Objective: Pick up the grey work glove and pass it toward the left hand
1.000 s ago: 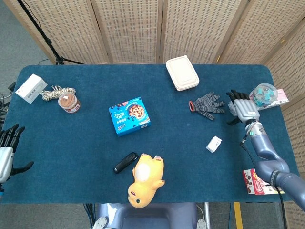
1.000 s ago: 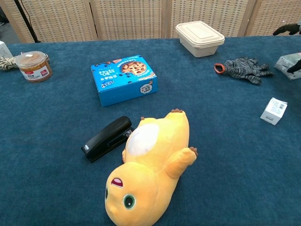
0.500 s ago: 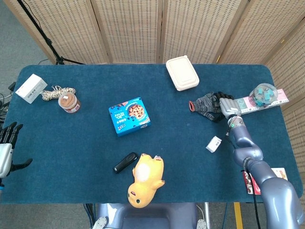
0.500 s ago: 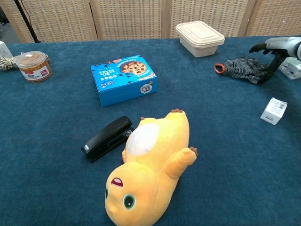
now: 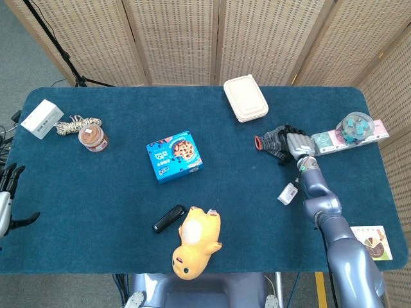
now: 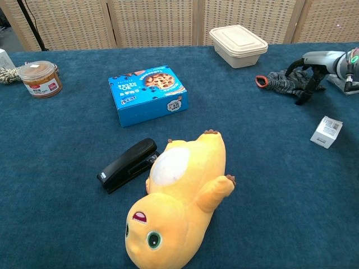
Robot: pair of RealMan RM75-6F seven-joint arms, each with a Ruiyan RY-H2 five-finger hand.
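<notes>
The grey work glove (image 5: 270, 140) (image 6: 279, 82), with an orange-red cuff pointing left, lies flat on the blue table at the right. My right hand (image 5: 294, 143) (image 6: 307, 64) arches over the glove's finger end, its dark fingers spread and bent down onto the fabric. The glove still lies on the cloth and no closed grip shows. My left hand (image 5: 6, 196) hovers at the far left table edge, fingers extended and apart, holding nothing. It appears only in the head view.
A small white box (image 5: 288, 192) (image 6: 326, 131) lies just in front of my right hand. Behind it are a white lidded container (image 5: 245, 97) and a packet with a blue-capped tub (image 5: 352, 130). A blue cookie box (image 5: 174, 156), black stapler (image 5: 169, 218) and yellow plush (image 5: 196, 242) fill the middle.
My right hand has moved left from beside the blue-capped tub onto the glove's finger end and bent its fingers down. The left hand has drifted slightly left.
</notes>
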